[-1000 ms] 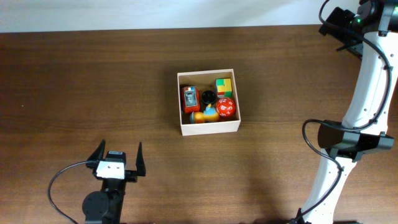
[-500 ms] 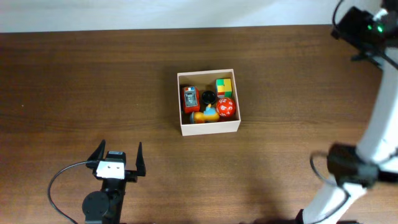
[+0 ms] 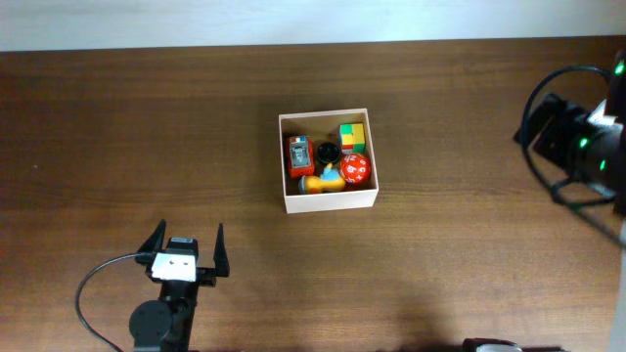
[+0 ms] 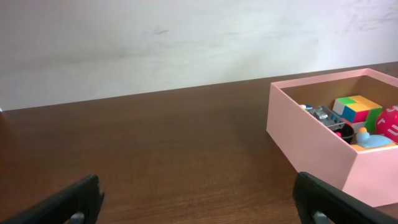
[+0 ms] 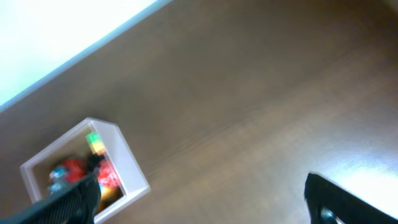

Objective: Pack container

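1. Square, shallow, white-walled container with tan cardboard interior [image 3: 331, 200] sits mid dark brown wooden table [image 3: 117, 127], open side up.
2. Inside: red white-spotted ball [image 3: 355, 170] at 4 o'clock, multicoloured cube [image 3: 352, 135] at 1 o'clock, red toy [image 3: 298, 154] at 9 o'clock.
3. Left gripper [image 3: 186, 242] at 7 o'clock from container, well apart, jaws spread wide, empty.
4. Right gripper [image 5: 199, 202] off at 3 o'clock, jaws wide, holding nothing.

container [image 3: 329, 202]: white walls | ball [image 3: 355, 170]: red, white marks | cube [image 3: 352, 135]: green-yellow | table [image 3: 147, 127]: brown woodgrain
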